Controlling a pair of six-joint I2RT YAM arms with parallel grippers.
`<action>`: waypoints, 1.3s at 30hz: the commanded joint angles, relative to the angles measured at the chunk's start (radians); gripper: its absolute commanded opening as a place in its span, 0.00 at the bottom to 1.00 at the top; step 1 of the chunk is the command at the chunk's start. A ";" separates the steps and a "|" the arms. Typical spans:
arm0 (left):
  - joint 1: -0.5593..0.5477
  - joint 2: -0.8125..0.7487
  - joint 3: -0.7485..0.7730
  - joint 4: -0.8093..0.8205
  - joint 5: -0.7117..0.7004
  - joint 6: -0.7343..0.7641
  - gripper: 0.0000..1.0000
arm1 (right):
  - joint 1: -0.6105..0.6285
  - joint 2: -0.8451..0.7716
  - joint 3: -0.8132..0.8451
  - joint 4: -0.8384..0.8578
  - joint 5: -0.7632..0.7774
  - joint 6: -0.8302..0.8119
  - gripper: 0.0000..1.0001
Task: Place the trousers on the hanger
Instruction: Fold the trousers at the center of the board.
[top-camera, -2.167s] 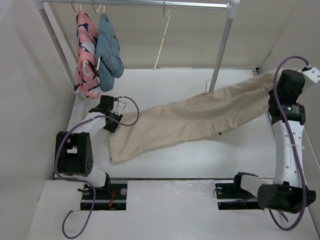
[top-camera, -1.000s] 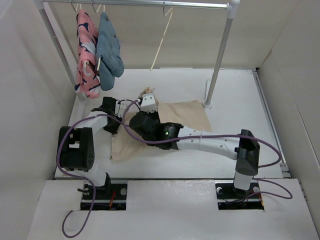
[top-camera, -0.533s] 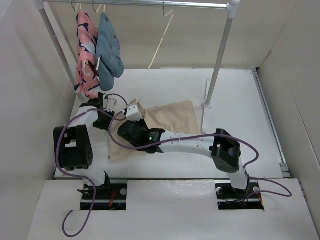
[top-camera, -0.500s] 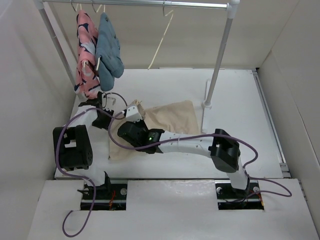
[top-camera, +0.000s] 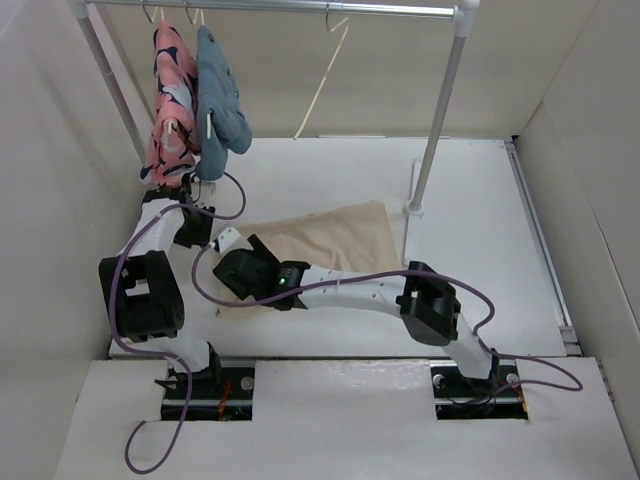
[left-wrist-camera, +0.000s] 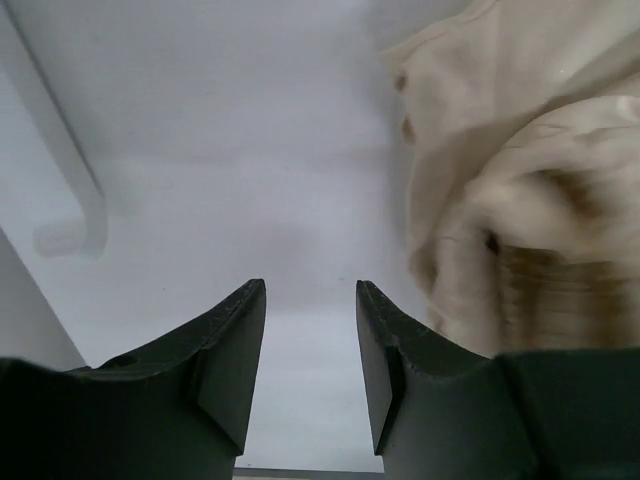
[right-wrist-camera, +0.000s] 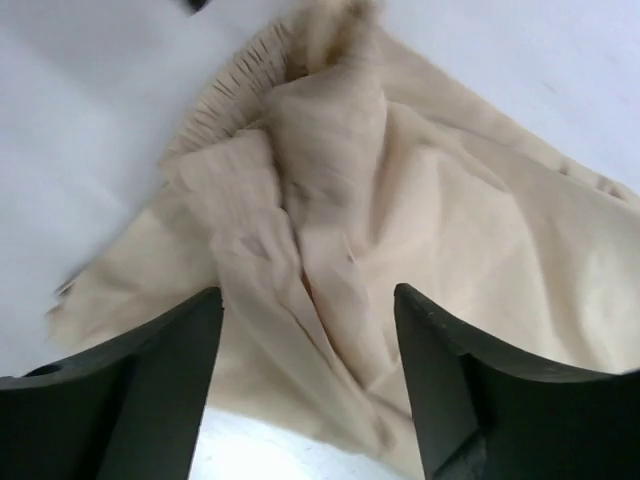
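The beige trousers (top-camera: 340, 232) lie folded over themselves on the white table, left of centre. My right gripper (top-camera: 226, 243) reaches across to their left end and hovers open just above the crumpled cloth (right-wrist-camera: 380, 200); the right gripper (right-wrist-camera: 308, 290) has nothing between its fingers. My left gripper (top-camera: 190, 200) is further back and left, below the hanging garments. In its wrist view the left gripper (left-wrist-camera: 310, 285) is open over bare table, with the trousers (left-wrist-camera: 520, 200) off to its right. The thin pale hanger (top-camera: 325, 75) hangs bare on the rail.
A pink patterned garment (top-camera: 165, 110) and a blue-grey garment (top-camera: 218, 100) hang at the rail's left end, just above my left arm. The rack's right post (top-camera: 432, 130) stands just right of the trousers and its left foot (left-wrist-camera: 60, 180) lies near my left gripper. Walls close in on both sides.
The right gripper has opened and let go of the trousers' end, now lying folded over, and slid left. The left gripper is about as open as before and has moved only slightly, staying below the hanging garments.
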 joint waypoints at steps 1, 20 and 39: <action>0.036 -0.020 0.064 -0.029 -0.020 -0.018 0.39 | 0.080 -0.001 0.084 -0.007 -0.115 -0.143 0.76; -0.092 -0.094 -0.039 -0.044 0.086 0.045 0.57 | -0.272 -0.476 -0.609 -0.104 -0.170 0.519 0.82; -0.125 -0.088 -0.390 0.223 -0.313 0.101 0.49 | -0.541 -0.530 -1.015 -0.150 -0.291 0.823 0.68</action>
